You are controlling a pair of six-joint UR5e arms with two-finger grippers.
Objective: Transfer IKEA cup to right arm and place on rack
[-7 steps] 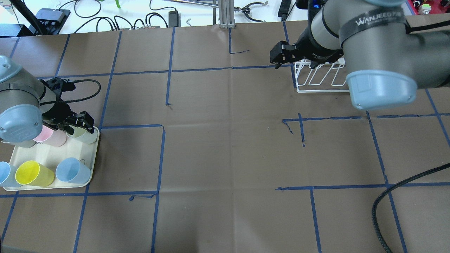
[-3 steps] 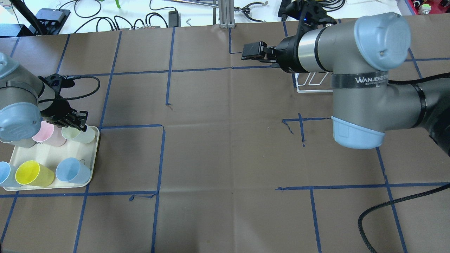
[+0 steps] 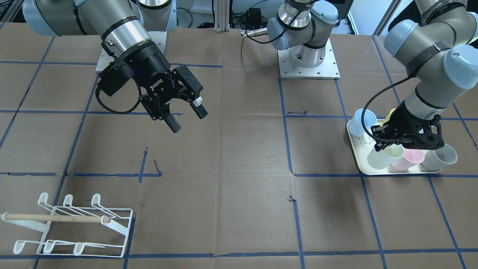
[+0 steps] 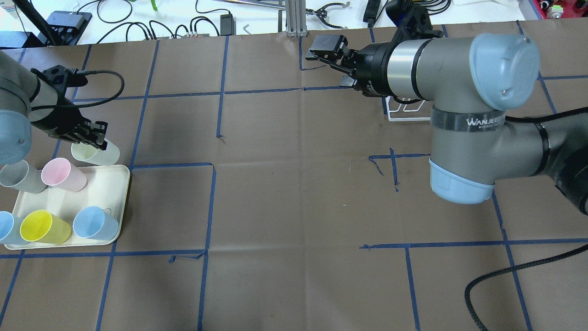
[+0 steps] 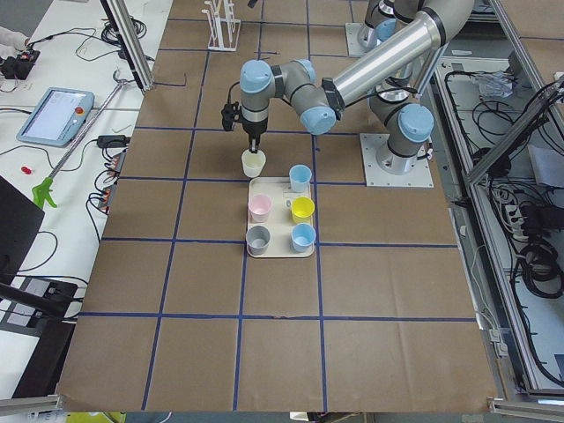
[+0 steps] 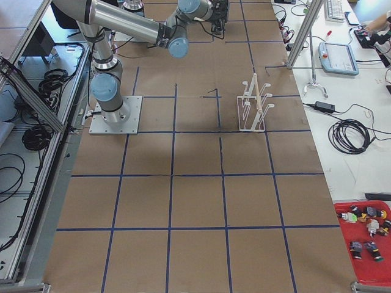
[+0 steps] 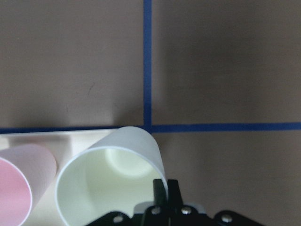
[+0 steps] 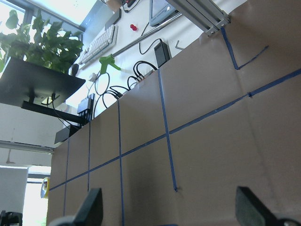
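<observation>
Showing pinched cup [image 7: 110, 181] rim: wrist view.

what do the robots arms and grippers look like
Both are silver-grey tubes with pale blue joint caps. The right arm wears a black strap lettered WANJEED; the right gripper is black, two-fingered, marked ROBOTIQ. The left arm ends in the black left gripper. A thin black cable loops at each wrist.

We are holding our left arm [image 3: 425, 52] bent steeply down, wrist pointing at the table, with the left gripper [image 4: 98, 141] pinching the rim of a pale green cup [image 4: 103, 156]. We are holding our right arm [image 4: 441, 69] bent, wrist slanting down, the right gripper [image 3: 188, 120] hanging with jaws spread wide.
</observation>
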